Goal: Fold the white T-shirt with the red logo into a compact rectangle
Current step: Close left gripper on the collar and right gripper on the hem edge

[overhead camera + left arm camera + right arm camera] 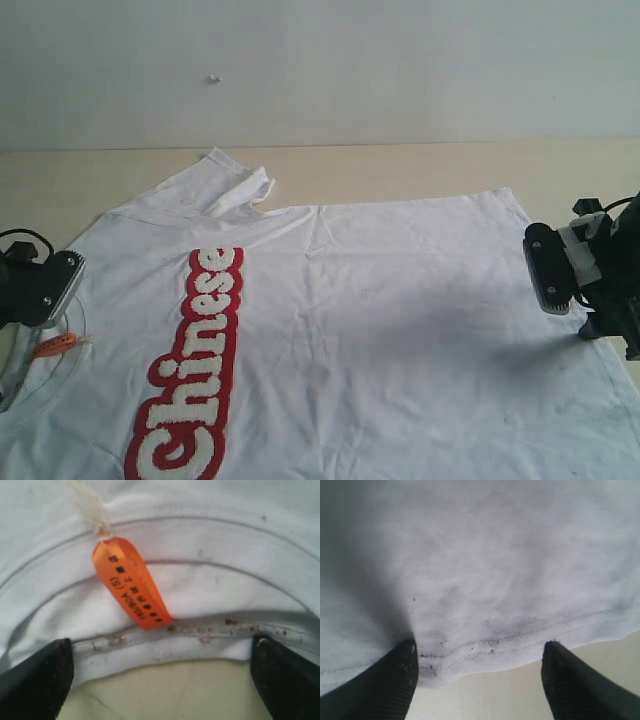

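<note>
The white T-shirt point(400, 300) is lying spread out, front side up, on the beige counter point(420, 165) and is covering most of it. Its neck is pointing to the left side of the exterior view and its bottom edge to the right side. The red logo point(190, 380) with fuzzy white letters is running sideways across the chest, near the left. On the far side, one sleeve point(235, 185) is lying a little crumpled and turned over on itself.

The left claw point(162, 645) is standing at the neck opening with its two black fingers spread wide. The ribbed collar point(200, 630) is passing between them, and the claw is not pinching anything. A small orange tag point(132, 582) is hanging by a white thread just inside the collar, close to this claw.

The right claw point(480, 647) is waiting at the opposite end, over the hem point(530, 637), and its fingers are only partly open, one at each side of a stretch of the stitched edge. It is not gripping the cloth. I cannot tell if the fingertips of either claw are touching the fabric or only hovering just above it.
</note>
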